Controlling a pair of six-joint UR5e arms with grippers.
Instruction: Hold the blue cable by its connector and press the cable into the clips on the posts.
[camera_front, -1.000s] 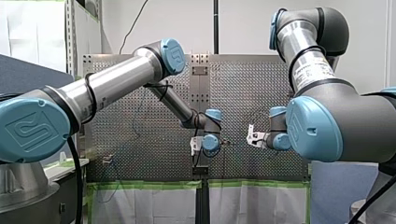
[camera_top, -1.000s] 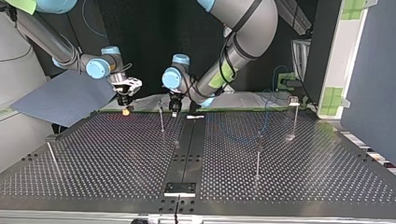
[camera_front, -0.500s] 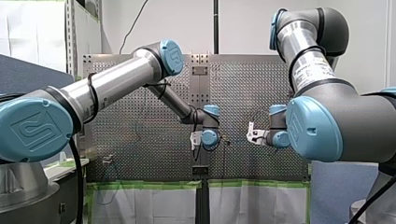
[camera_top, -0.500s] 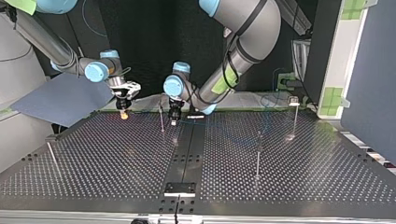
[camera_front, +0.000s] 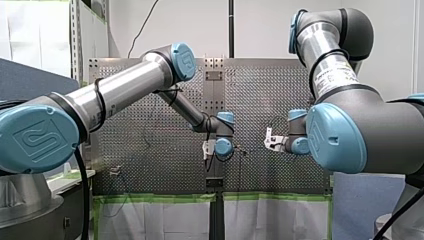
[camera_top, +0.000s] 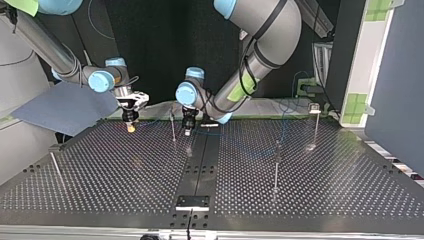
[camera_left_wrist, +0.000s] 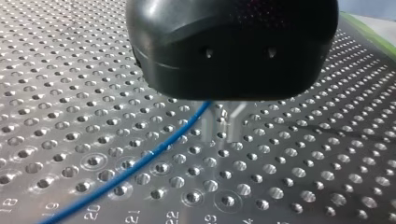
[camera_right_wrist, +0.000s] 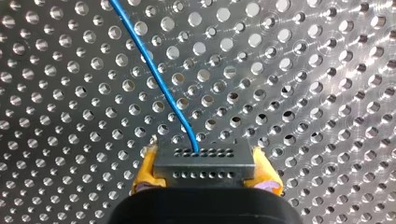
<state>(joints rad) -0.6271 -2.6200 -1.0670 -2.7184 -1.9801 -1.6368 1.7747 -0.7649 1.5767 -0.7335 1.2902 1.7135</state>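
My right end effector (camera_right_wrist: 205, 171) is squeezed tight on the connector (camera_right_wrist: 204, 161). Its two yellow pads (camera_right_wrist: 145, 170) press on the connector's two sides. The connector is a small dark grey block, flat and boxy, with rows of tiny round holes. The blue cable (camera_right_wrist: 154, 70) comes out of the middle of the block. It is thin, smooth and round. It bends a little and then runs away over the worktop.

My left end effector (camera_left_wrist: 224, 123) has a black, smooth, rounded body. The blue cable runs in under it. I cannot tell how wide it is or if it has the cable in its grip.

In the top view both end effectors hang low over the far side of the worktop (camera_top: 125, 175), with my right one at the view's left. A thin metal post (camera_top: 173, 127) stands between them. Three more posts (camera_top: 276, 165) stand well apart on the worktop.

The worktop is a big flat metal plate. It is shiny grey and full of small round holes in neat rows. A dark strip (camera_top: 200, 165) runs down its middle. In the front view green tape (camera_front: 160, 198) lines its edge and a white sheet (camera_front: 150, 220) hangs below. A blue-grey board (camera_top: 65, 107) leans at the top view's left.
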